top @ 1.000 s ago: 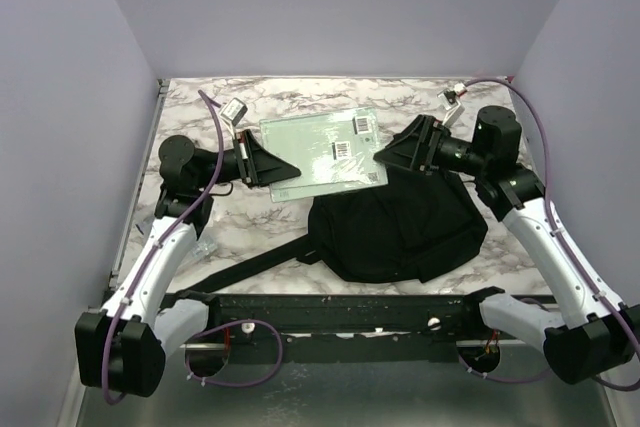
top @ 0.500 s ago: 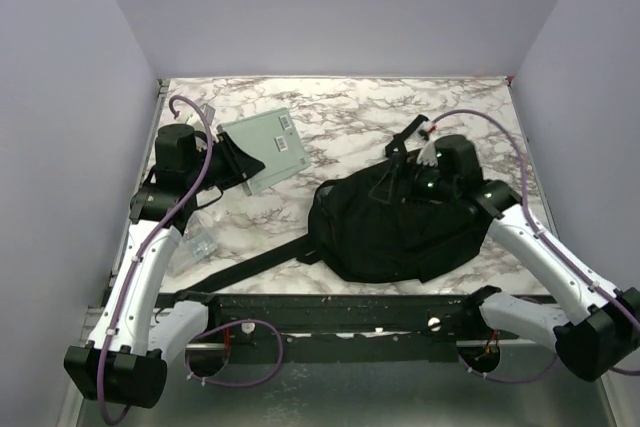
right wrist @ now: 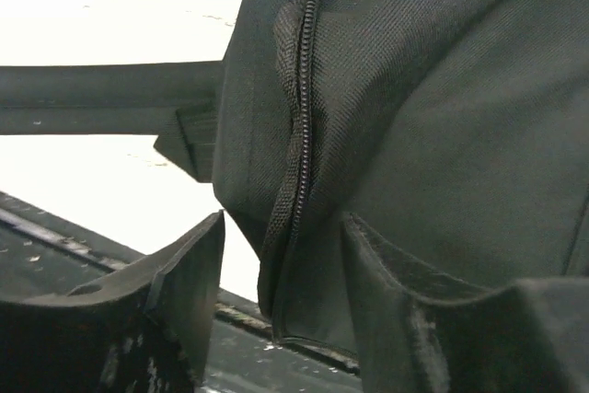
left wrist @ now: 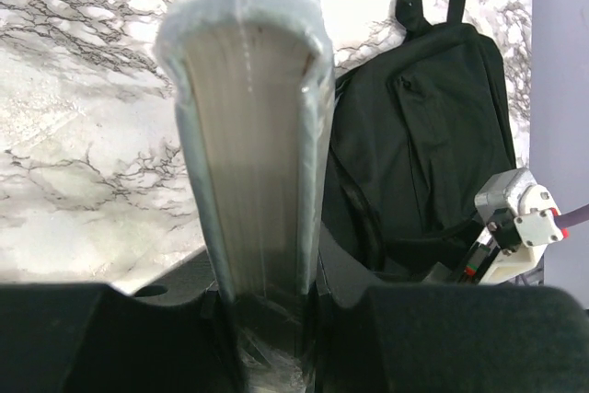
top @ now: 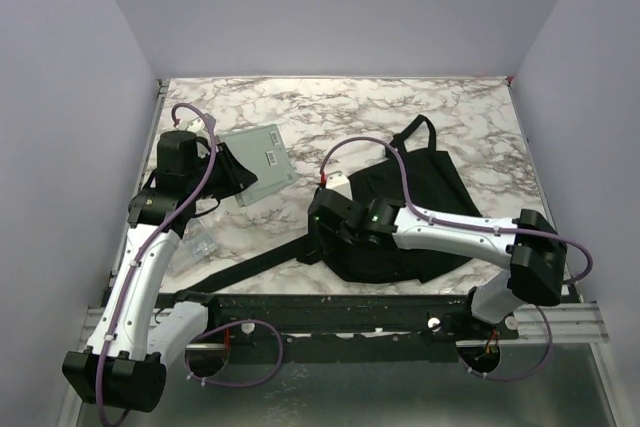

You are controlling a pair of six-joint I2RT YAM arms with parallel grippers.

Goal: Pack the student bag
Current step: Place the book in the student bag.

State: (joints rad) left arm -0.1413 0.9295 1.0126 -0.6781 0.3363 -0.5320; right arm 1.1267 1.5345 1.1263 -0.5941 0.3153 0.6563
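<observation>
Left gripper [left wrist: 267, 319] clamped on book [top: 256, 161], mid-left, likely staged for insertion. Right gripper [right wrist: 281, 255] jaws apart, straddling the zipper edge of the bag [top: 432, 183] at centre-right, probably to open it.

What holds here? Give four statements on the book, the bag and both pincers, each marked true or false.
1. The left pincer clamps the book. True.
2. The book lies inside the student bag. False: it is outside, to the bag's left, in the left pincer.
3. The right pincer straddles the bag's zipper, jaws apart. True.
4. The right pincer grips the top handle. False: the handle lies at the bag's far end, untouched.
</observation>
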